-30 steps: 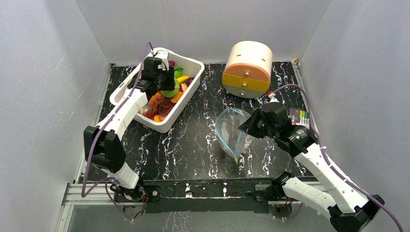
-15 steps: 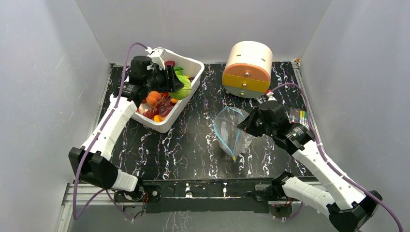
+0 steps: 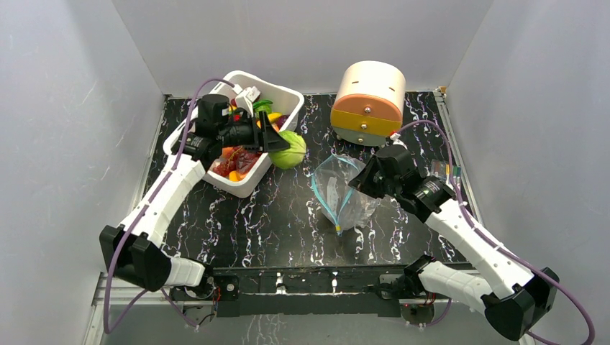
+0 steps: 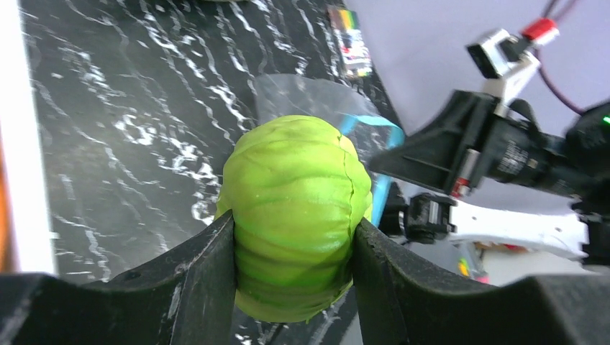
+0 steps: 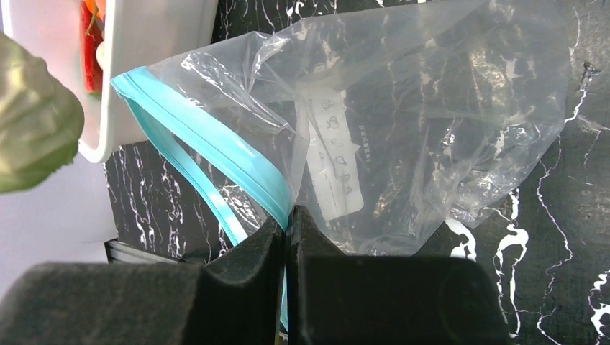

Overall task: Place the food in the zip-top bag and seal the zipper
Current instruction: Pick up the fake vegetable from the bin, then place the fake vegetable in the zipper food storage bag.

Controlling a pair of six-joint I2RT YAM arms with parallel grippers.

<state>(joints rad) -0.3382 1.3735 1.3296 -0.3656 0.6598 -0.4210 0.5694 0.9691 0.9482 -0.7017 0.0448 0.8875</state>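
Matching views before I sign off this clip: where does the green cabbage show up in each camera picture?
Top external: cabbage just right of the white bin, in the left gripper.
Left wrist: centre of the picture, clamped in that gripper.
Right wrist: blurred, at the left edge.
Shared landmark: the bag with its teal strip.

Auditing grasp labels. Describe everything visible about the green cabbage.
The cabbage is a round, light-green toy with ribbed leaf folds and a thin seam down one side; it looks like soft matte plastic. The left gripper clamps its sides between two black fingers, and nothing else touches it. It hangs just past the right rim of the white bin, above the black marbled table, between the bin and the open zip-top bag.
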